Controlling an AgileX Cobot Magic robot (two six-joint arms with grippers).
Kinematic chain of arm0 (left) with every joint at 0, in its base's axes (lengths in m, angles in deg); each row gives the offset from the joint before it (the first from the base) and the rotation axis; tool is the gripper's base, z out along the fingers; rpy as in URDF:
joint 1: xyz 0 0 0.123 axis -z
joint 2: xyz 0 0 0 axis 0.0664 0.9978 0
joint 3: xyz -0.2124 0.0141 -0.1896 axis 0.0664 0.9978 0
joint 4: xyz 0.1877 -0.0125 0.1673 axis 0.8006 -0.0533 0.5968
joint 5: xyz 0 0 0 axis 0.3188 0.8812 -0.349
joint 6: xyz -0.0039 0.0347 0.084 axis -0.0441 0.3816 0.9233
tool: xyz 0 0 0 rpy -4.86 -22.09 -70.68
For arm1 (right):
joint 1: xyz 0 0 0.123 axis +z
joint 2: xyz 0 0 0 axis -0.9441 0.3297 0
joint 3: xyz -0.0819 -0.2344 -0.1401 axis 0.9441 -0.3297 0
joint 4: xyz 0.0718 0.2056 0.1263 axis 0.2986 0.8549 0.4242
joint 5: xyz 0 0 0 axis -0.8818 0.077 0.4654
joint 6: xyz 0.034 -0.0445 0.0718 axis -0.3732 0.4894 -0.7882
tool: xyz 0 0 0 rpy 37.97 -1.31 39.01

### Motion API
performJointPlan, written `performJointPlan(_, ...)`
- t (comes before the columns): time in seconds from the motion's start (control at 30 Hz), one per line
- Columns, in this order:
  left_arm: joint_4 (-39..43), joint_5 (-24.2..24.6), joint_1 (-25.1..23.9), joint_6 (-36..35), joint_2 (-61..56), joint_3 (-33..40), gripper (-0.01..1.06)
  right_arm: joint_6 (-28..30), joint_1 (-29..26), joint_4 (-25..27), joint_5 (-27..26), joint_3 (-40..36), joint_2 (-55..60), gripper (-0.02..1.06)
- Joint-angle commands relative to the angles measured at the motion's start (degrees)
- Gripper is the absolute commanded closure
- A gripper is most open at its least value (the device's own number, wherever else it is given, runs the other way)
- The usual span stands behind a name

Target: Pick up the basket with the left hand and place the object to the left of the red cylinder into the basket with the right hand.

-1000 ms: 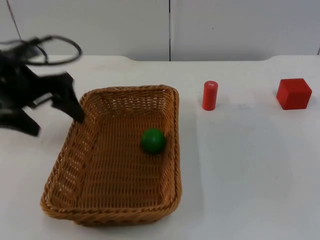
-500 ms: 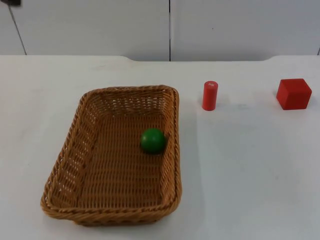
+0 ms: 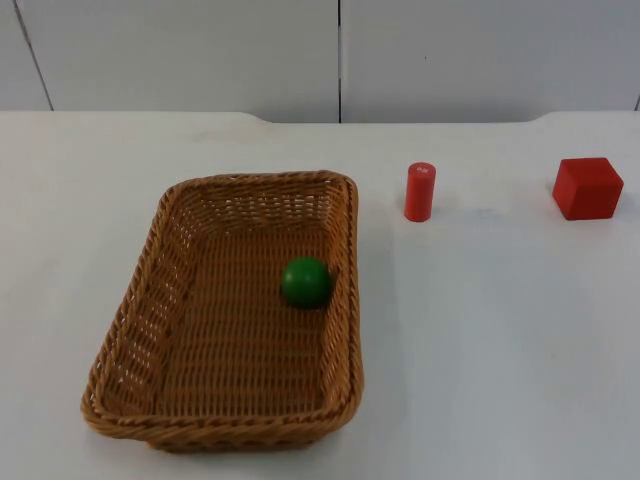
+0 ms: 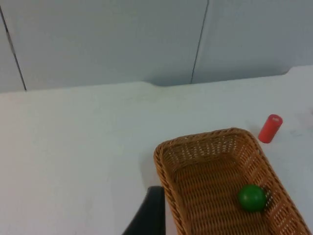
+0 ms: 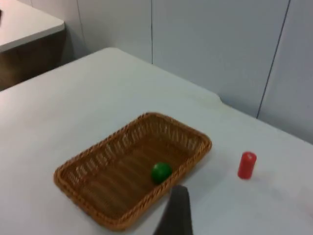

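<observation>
**Basket back on the table with the ball inside, both arms drawn away**

Nearest the camera, one woven basket (image 3: 150, 330) rests flat on the white table (image 3: 500, 350), left of centre. One green ball (image 3: 305, 282) lies inside it, against the right wall, about midway from near to far. Farther back and just right of the basket's far corner stands one red cylinder (image 3: 420, 190), upright and apart from the basket. Far right, level with it, sits one red cube (image 3: 588, 187). Behind everything runs the grey partition wall (image 3: 450, 55).

A second ago the left arm was at the basket's far-left rim; it has since left the overhead view, and nothing holds the basket now. With the ball in the basket, the task looks finished.

The left gripper (image 4: 149, 218) hangs above the table beside the basket's far-left corner; the right gripper (image 5: 176, 213) hovers high over the table. I cannot tell how either pair of jaws stands.
</observation>
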Motion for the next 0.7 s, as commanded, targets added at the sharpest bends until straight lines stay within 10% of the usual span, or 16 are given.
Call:
performJointPlan(0.0, 0.82, 1.56, -0.09, 0.04, -5.34, 2.44, 0.17, -0.37, -0.3, 0.01, 2.92, -1.76, -3.81, 0.38)
performJointPlan(0.67, 17.49, 12.72, -0.09, -14.9, -33.88, 9.24, 0.17, -1.94, -0.3, -0.13, 18.82, -15.66, -26.19, 0.38)
